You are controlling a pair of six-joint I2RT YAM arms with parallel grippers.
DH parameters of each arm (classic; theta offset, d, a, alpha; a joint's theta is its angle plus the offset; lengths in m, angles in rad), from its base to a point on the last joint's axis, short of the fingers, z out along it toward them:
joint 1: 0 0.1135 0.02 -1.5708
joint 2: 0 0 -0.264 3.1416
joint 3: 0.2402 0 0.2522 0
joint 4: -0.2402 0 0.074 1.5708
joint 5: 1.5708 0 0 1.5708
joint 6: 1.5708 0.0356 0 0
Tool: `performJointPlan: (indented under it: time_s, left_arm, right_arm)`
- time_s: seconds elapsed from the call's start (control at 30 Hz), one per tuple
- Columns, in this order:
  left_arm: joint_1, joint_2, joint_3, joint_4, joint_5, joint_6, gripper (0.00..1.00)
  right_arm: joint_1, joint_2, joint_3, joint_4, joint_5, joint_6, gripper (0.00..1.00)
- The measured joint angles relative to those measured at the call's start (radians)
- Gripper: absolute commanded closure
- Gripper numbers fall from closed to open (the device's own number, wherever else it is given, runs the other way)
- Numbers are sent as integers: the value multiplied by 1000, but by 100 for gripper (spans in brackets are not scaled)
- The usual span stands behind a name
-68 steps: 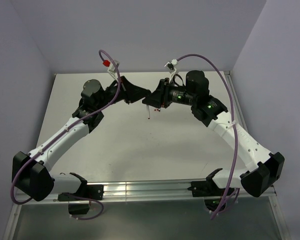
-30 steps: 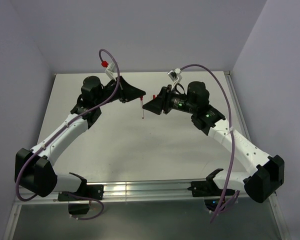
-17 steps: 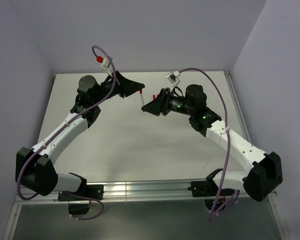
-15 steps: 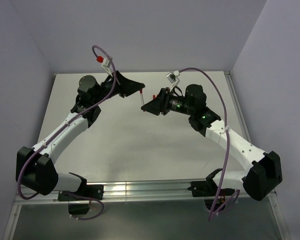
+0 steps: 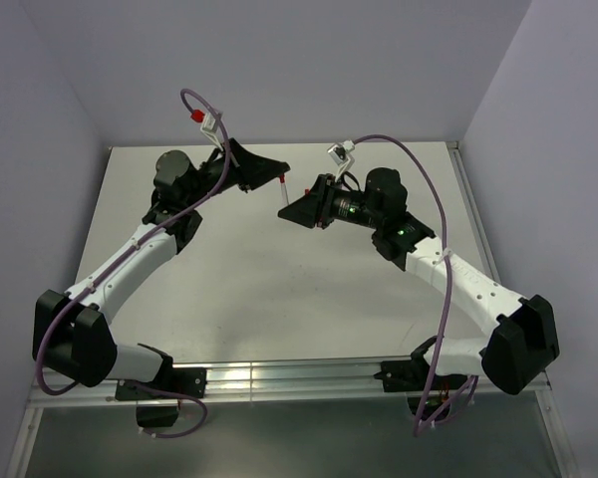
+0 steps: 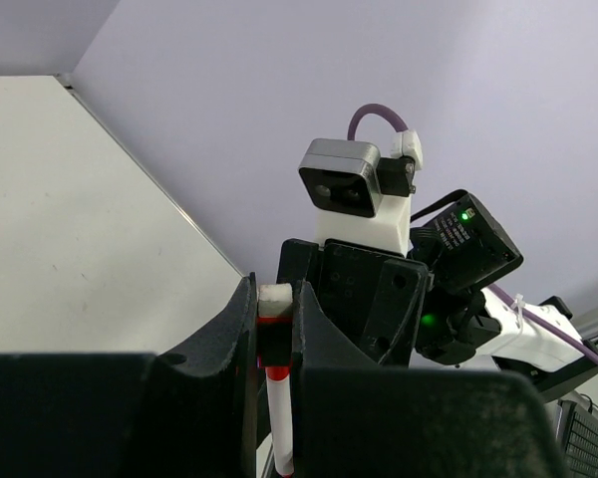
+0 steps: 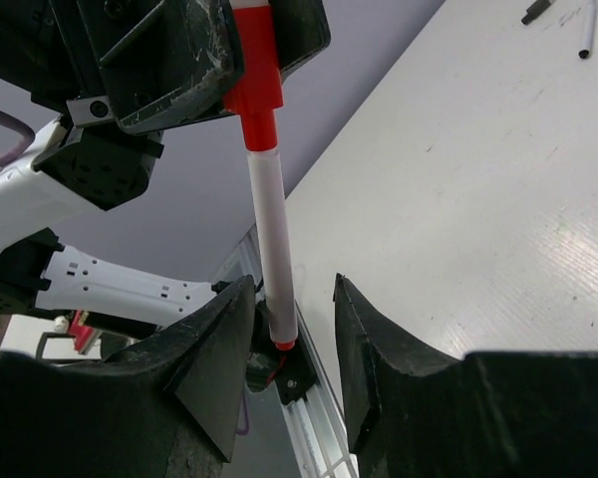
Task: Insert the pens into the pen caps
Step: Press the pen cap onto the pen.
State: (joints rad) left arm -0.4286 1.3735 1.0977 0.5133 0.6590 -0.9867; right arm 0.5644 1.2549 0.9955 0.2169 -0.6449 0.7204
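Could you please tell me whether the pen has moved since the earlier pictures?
Yes. Seen from above, the pen has shifted toward the far edge of the table and slightly left; the left gripper grips it.

It looks like a robot lab cell: bare lilac walls [image 5: 279, 60] box in a white table [image 5: 279, 299], with the left arm [image 5: 130, 264] and right arm [image 5: 468, 289] bolted to a metal rail [image 5: 289, 378] and purple cables [image 5: 441, 199] trailing.

Left wrist view: pen [image 6: 277, 418] runs off the bottom edge, gripped section hidden inside the left gripper [image 6: 275, 304]. Right wrist view: red cap [image 7: 256, 75] top buried in that gripper. A dark item [image 7: 538, 12] and a pale stick [image 7: 584, 35] far on the surface [image 7: 458, 199], too small to identify.
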Motion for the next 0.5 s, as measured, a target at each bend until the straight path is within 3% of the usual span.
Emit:
performJointPlan:
  time_s: [0.4, 0.5]
  left_arm:
    - [0, 15, -33, 57, 18, -24, 100]
    - [0, 19, -36, 79, 26, -29, 100]
  right_arm:
    - [1, 29, 0, 17, -7, 22, 61]
    - [1, 29, 0, 21, -7, 21, 80]
